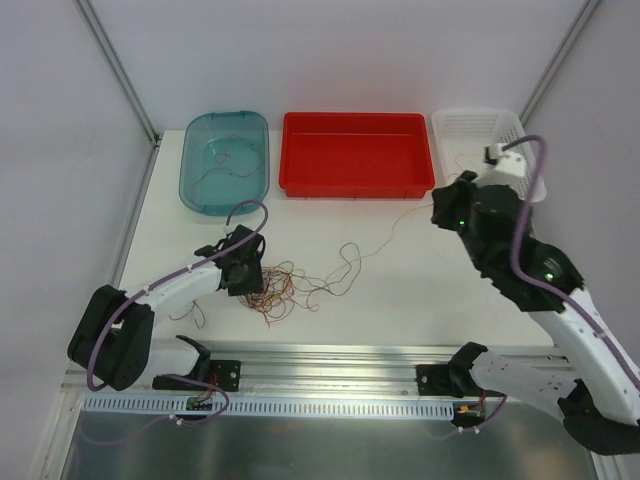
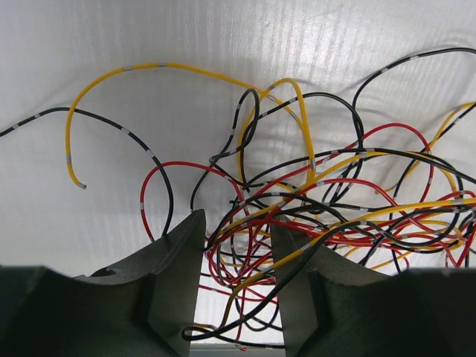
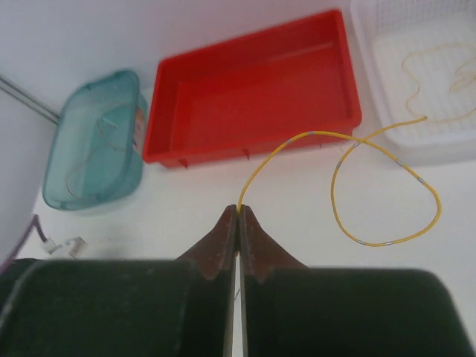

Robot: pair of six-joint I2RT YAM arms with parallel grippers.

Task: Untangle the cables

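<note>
The cables lie as a loose tangle [image 1: 287, 285] of thin yellow, red and dark wires on the white table, left of centre. My left gripper [image 1: 248, 272] is low at the tangle's left edge. In the left wrist view it is open [image 2: 236, 232], and several wires of the tangle [image 2: 327, 216] run through the gap between its fingers [image 2: 175, 275]. My right gripper [image 1: 440, 208] is near the red tray's front right corner. It is shut [image 3: 239, 211] on one yellow cable [image 3: 387, 242], which loops out to the right towards the white basket.
A teal bin [image 1: 224, 158] holding a thin wire stands at the back left. A red tray [image 1: 357, 152] stands at the back centre. A white basket [image 1: 480, 135] at the back right holds a yellow wire [image 3: 439, 82]. A single strand [image 1: 385, 235] trails from the tangle towards the right gripper.
</note>
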